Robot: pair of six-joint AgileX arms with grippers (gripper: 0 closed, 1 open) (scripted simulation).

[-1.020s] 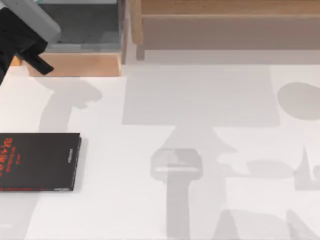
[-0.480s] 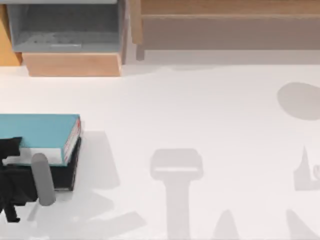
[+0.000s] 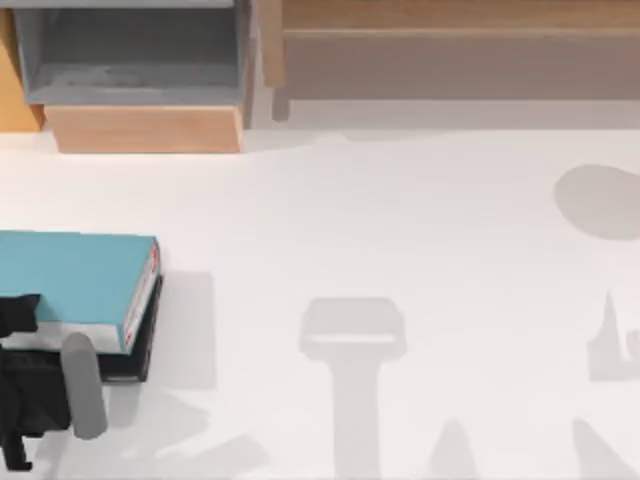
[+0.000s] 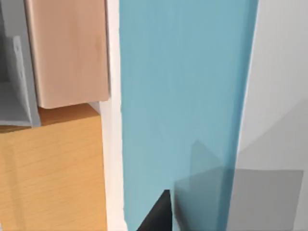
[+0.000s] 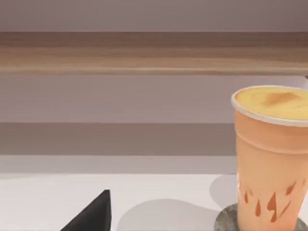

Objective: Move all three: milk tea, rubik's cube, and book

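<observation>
The teal-blue book [image 3: 75,275] lies flat at the table's left edge, stacked on a thin black book [image 3: 143,350]. My left gripper [image 3: 15,318] is at the teal book's near-left end and is shut on it. The left wrist view looks along the book's teal cover [image 4: 183,96], with one dark fingertip [image 4: 156,216] over it. The milk tea [image 5: 272,154], an orange cup with a creamy top, stands on a grey coaster [image 5: 231,221]. A dark part of my right gripper [image 5: 94,216] sits apart from the cup. The rubik's cube is out of view.
A wooden cabinet with an open grey compartment [image 3: 135,60] stands at the back left. A long wooden shelf [image 3: 450,40] runs along the back. Arm shadows fall across the white table [image 3: 400,230].
One second ago my left arm was up by the cabinet and only the black book lay there. Now the teal book rests on it, having settled slightly lower over the last half second.
</observation>
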